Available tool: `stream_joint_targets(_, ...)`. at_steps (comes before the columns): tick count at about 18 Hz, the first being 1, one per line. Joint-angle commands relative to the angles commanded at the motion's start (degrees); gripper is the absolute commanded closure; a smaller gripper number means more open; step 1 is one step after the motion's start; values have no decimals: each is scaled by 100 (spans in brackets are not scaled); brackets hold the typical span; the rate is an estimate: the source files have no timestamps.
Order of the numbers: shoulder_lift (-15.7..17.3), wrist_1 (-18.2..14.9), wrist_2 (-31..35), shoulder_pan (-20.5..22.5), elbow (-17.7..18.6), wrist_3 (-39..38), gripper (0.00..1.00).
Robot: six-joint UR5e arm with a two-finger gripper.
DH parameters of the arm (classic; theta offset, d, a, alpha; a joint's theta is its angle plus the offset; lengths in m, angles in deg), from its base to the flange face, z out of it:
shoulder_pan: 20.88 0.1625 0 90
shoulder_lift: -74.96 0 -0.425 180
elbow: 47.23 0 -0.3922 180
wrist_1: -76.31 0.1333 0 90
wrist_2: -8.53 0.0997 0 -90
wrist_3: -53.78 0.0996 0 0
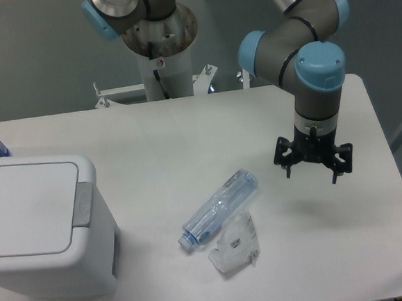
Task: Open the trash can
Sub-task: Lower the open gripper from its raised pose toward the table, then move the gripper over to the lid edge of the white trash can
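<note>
Fixed camera view
Gripper: we saw the gripper (pixel 313 167) at the right of centre, hanging from the arm (pixel 302 38) above the table (pixel 186 134), pointing down.
Jaws: they stood wide apart, with nothing between them and touching nothing.
Trash can: we found the trash can (pixel 43 229) at the lower left of the frame, partly cut by the left edge, well apart from the gripper.
Lid: its flat white lid (pixel 26 206) lay shut, with the grey push tab (pixel 83 204) on its right edge.
Bottle: a clear plastic bottle (pixel 217 209) lay on its side near the lower centre, between can and gripper.
Wrapper: a crumpled clear plastic wrapper lay just below the bottle, touching it.
</note>
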Motion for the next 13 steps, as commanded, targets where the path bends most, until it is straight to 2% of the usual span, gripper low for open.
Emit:
stream_joint_targets(5,61,9,-904,-71,-351,-1319,0)
stream_joint_targets(9,166,0,-1423,-440,-809,-2407,0)
stream_joint_targets(13,307,-9,-1538,-958,-932,-2832,0)
